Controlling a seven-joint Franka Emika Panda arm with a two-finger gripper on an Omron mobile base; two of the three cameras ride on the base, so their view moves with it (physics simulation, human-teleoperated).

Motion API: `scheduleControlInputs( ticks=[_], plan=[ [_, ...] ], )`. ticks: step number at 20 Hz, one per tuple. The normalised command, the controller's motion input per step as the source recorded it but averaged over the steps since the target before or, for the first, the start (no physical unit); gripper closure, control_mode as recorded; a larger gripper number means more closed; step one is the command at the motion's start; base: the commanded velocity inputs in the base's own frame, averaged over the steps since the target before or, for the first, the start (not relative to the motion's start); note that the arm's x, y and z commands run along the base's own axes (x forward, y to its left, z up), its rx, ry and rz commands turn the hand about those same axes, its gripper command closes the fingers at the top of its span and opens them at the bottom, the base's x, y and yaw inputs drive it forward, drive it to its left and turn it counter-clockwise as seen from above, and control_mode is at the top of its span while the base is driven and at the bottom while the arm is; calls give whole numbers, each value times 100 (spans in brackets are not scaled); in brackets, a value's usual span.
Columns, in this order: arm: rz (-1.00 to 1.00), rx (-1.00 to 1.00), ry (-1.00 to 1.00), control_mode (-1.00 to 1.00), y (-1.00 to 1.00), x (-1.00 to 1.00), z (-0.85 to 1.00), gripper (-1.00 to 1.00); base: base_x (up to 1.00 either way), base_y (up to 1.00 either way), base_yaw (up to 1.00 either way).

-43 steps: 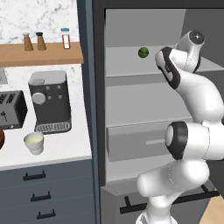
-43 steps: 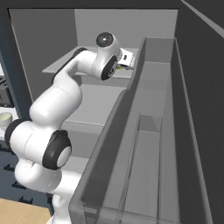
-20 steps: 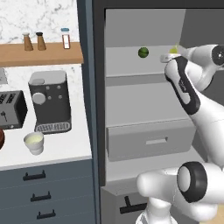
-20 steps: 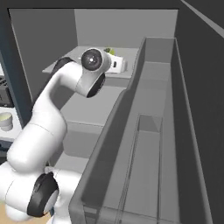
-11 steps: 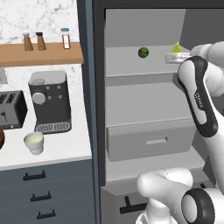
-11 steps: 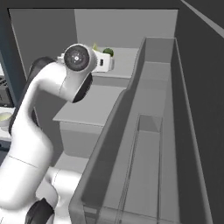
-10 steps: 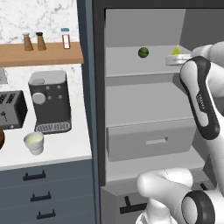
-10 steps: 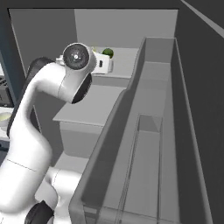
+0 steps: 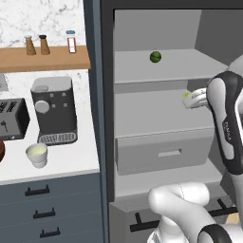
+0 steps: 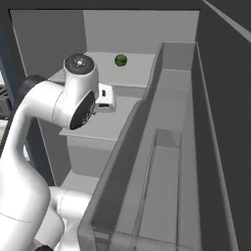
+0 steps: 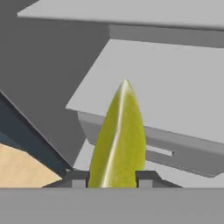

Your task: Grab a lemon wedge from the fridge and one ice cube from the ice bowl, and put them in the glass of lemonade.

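The lemon wedge [image 11: 119, 139], yellow-green and pointed, stands between my two finger tips in the hand view, with my gripper [image 11: 113, 177] shut on it. In the left base view my gripper [image 9: 189, 98] holds the lemon wedge [image 9: 186, 95] just in front of the middle shelf of the open fridge [image 9: 106, 118]. The glass of lemonade [image 9: 37, 154] stands on the white counter left of the fridge, below the coffee machine. A sliver of the brown ice bowl [image 9: 1, 148] shows at the left edge. In the right base view the white hand [image 10: 105, 100] hangs over the middle shelf.
A dark green round fruit [image 9: 155, 57] lies on the fridge's upper shelf. A drawer [image 9: 161, 152] sits under the middle shelf. The fridge door with its bins [image 10: 166, 162] stands open on the right. A coffee machine [image 9: 53, 110] and a toaster [image 9: 12, 118] stand on the counter.
My gripper has come down from upper-shelf height to the middle shelf and drawn back toward the fridge's front, with the lemon wedge still in it. The green fruit has stayed put.
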Motion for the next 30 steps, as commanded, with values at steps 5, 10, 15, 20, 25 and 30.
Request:
scheduleControlInputs(
  ticks=[5, 10, 15, 20, 25, 30],
  plan=[
    [10, -8, 12, 100, 26, -24, -19, 100, -55, 51, 16],
    [0, 0, 0, 100, 0, 0, 0, 100, -96, 99, 20],
    [0, 0, 0, 100, 0, 0, 0, 100, -12, 100, 6],
    [0, 0, 0, 100, 0, 0, 0, 100, 78, 89, -12],
    [0, 0, 0, 100, 0, 0, 0, 100, 91, 45, -15],
    [0, 0, 0, 100, 0, 0, 0, 100, 69, 20, -7]
  ],
)
